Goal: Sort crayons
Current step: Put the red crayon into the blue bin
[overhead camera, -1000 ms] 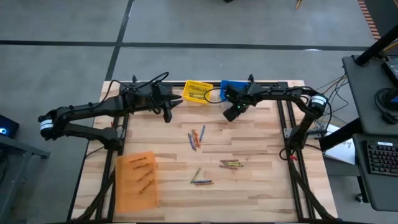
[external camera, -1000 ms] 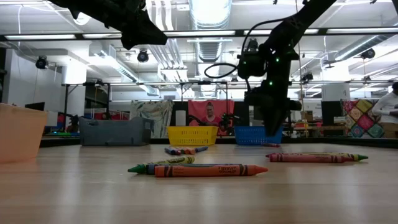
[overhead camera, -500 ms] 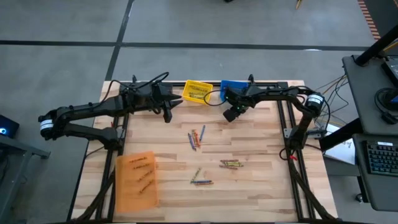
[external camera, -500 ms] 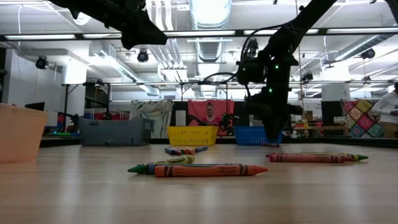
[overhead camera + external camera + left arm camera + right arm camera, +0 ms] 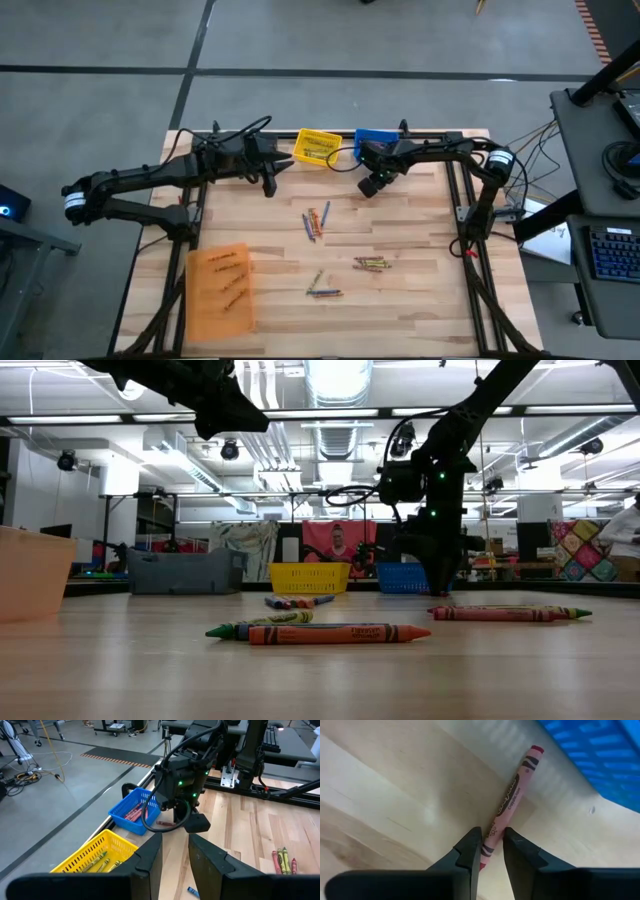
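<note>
Right wrist view: the right hand [image 5: 490, 851] is closing on a red crayon [image 5: 509, 807] lying on the desk [image 5: 385, 795] beside the blue bin [image 5: 600, 755]. Its lower end is hiding between the fingers.

Crayons [image 5: 338, 632] are seen lying on the wooden table [image 5: 320, 680]: an orange one in front with a green one just behind it, a small cluster farther back, and a red and green group to the right [image 5: 508, 613]. The right gripper [image 5: 440, 582] is lowered close to the tabletop just in front of the blue bin [image 5: 403, 577], beside which a yellow bin [image 5: 309, 577] is set. An orange bin [image 5: 32, 570] is cut off by the left edge, and the left arm [image 5: 200, 390] is held high above.
</note>
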Robot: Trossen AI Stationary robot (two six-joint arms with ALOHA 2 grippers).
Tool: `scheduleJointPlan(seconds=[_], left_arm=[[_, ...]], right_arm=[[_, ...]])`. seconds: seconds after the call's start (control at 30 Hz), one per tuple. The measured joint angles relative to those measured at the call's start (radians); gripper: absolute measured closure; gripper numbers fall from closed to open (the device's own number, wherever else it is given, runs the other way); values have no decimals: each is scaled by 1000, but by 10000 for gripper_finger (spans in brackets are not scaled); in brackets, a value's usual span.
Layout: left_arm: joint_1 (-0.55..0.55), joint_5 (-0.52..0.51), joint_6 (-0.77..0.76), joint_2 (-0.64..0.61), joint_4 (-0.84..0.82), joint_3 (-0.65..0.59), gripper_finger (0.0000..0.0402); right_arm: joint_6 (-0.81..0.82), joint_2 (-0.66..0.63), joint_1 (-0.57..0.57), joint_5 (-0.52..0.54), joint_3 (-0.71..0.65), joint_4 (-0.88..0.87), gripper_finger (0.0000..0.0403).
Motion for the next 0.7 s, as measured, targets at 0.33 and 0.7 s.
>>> scheduleJointPlan(seconds=[0.33, 0.7], left_arm=[[0, 0, 0, 0, 0, 0, 324], [0, 0, 0, 0, 0, 0, 324]], right_arm=[[-12, -7, 0, -11, -2, 1, 389], [-70, -94, 20, -54, 20, -5, 394]])
